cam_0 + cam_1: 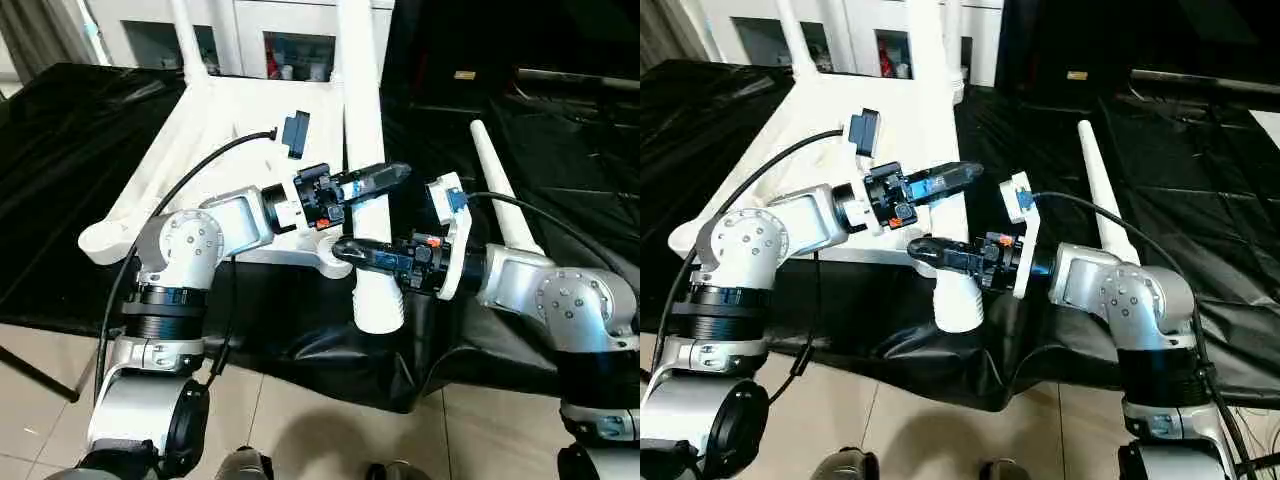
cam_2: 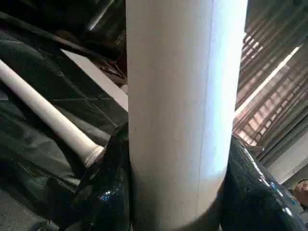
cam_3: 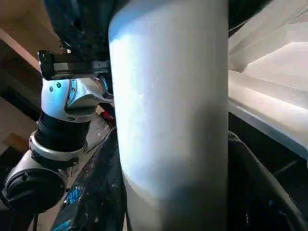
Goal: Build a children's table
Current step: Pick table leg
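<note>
The white tabletop (image 1: 230, 110) lies upside down on the black cloth, ribs up, with two white legs (image 1: 186, 35) standing in the far corner sockets. A third long white leg (image 1: 365, 120) is held over the near corner socket (image 1: 318, 258), its thick threaded end (image 1: 380, 305) down. My left gripper (image 1: 383, 178) is shut on this leg from the left. My right gripper (image 1: 350, 248) is shut on it lower down from the right. In the left wrist view the black fingers (image 2: 103, 192) hug the leg (image 2: 178, 110). A loose leg (image 1: 503, 195) lies on the cloth at right.
A white cabinet with glass doors (image 1: 295, 45) stands behind the tabletop. Black cloth (image 1: 60, 150) covers the work surface and drapes over its front edge (image 1: 330, 370); tiled floor (image 1: 300, 430) lies below. Cables (image 1: 190, 180) run along both forearms.
</note>
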